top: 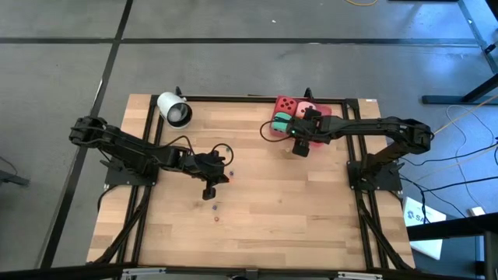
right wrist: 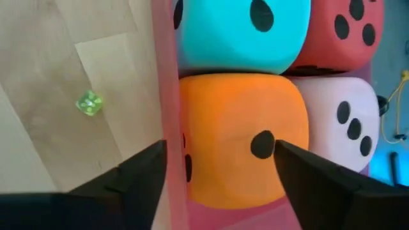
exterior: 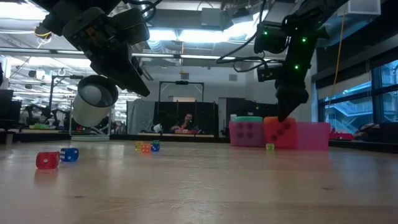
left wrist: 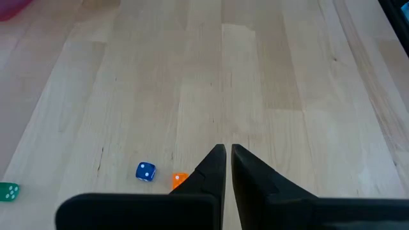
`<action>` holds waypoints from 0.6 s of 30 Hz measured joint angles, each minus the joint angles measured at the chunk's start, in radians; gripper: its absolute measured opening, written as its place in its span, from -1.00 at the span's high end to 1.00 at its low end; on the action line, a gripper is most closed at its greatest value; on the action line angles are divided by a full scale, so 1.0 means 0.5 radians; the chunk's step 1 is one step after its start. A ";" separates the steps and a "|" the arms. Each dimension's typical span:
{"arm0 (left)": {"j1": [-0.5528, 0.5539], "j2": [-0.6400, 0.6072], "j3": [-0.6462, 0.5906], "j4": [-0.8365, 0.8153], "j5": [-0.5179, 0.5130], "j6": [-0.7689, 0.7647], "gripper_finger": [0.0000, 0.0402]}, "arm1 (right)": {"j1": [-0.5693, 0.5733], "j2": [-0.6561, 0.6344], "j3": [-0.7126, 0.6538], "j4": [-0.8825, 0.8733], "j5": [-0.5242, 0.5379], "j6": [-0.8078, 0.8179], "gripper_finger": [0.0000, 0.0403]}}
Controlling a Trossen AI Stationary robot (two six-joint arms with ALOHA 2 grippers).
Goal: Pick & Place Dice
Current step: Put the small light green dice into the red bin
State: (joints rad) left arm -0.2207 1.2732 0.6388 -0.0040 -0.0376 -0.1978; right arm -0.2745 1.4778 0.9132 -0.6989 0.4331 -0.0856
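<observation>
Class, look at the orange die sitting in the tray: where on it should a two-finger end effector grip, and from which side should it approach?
Grip the orange die from above, across two opposite faces. The green die and pink die press against two of its sides, and the tray wall blocks low sideways entry. The right end effector, open, already straddles it that way.

My right arm reaches in from the right edge of the table toward the far side, elbow bent and wrist tipped down, and my right gripper (top: 300,148) hangs there with its two fingers (right wrist: 137,172) spread wide apart, nothing pinched between them. My left arm stretches from the left edge toward the middle of the table, forearm roughly level, with my left gripper (top: 209,192) pointing down a little above the surface. Its fingers (left wrist: 214,167) are pressed together with only a thin slit between them, gripping nothing.
</observation>
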 joint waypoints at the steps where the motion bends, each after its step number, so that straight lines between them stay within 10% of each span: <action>1: 0.000 0.000 0.000 0.000 0.000 -0.001 0.90 | 0.003 -0.002 0.003 -0.005 0.028 -0.003 -0.49; 10: 0.000 0.000 -0.001 0.000 -0.008 0.004 0.90 | 0.081 -0.100 0.225 -0.128 0.189 -0.002 -0.55; 18: 0.000 0.000 -0.001 0.000 -0.249 0.158 0.90 | 0.187 -0.321 0.306 0.173 -0.307 0.225 -0.49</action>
State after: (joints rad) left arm -0.2207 1.2732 0.6384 -0.0040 -0.1619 -0.1187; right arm -0.1809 1.3173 1.0660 -0.6121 0.2794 0.0268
